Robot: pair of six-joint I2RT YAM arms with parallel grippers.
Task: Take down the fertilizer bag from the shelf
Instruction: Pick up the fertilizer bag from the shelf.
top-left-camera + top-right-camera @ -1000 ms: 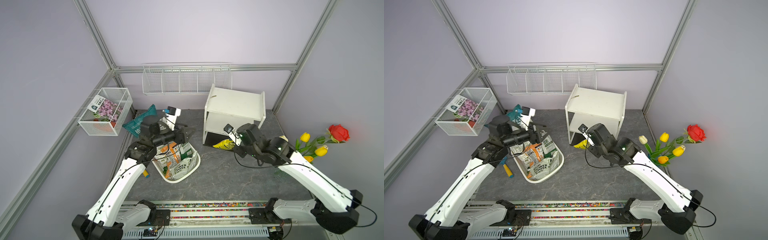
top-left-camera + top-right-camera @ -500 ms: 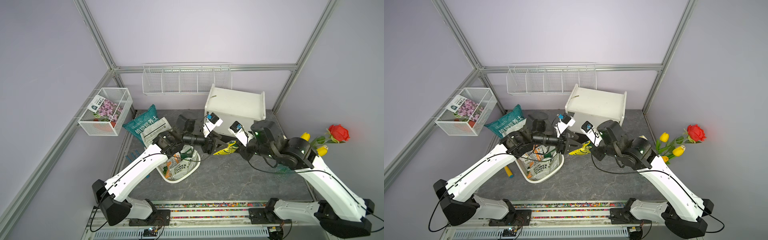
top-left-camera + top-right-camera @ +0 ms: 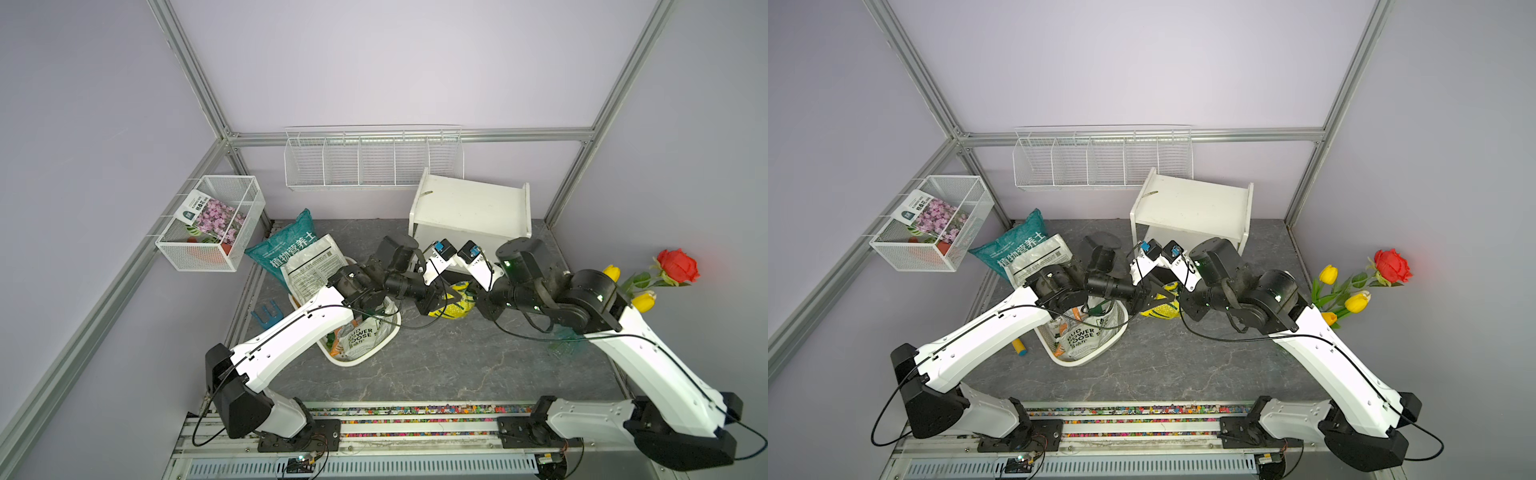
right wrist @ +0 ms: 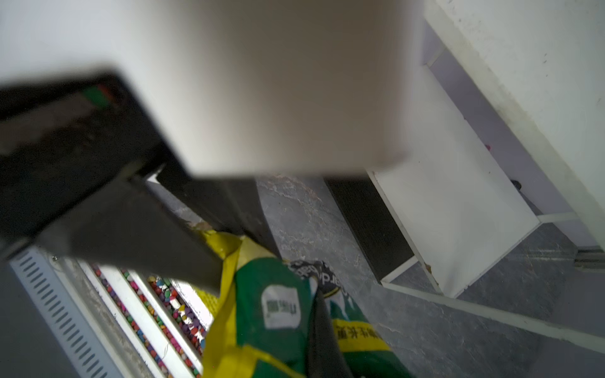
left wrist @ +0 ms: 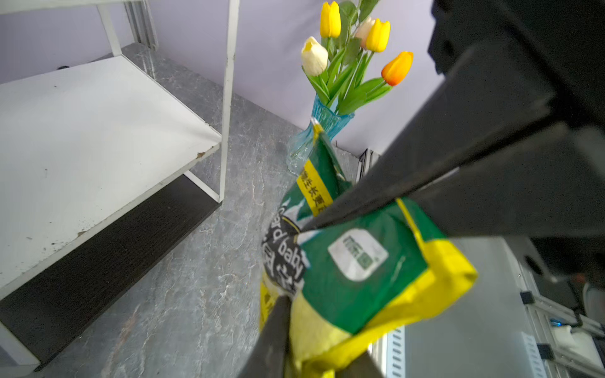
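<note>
The fertilizer bag (image 3: 457, 302) is already off the shelf (image 3: 469, 203). It is held in the air just in front of the shelf's front edge, over the bench (image 3: 457, 365), between that edge and the white tub (image 3: 353, 363) of packets. It is pinched from two sides: the left gripper (image 3: 442, 299) is closed down on the soft yellow-green pouch, and the right gripper (image 3: 474, 297) is likewise clamped tight on it. Nothing else is held by either.

The main hazard is judged to be the double grip. If the arms are drawn apart or twisted while both pinches are kept, the thin film could be torn or dragged out of one pincer. If one grip is let go abruptly, the bag could swing on the other pinch, which appears to be taken near an edge, and be dropped.

The two wrists are set very close together, so a knock between them is possible on any retreat. A wide sweep toward the bench's right edge could also upset the blue glass vase (image 5: 316, 131) of tulips.
</note>
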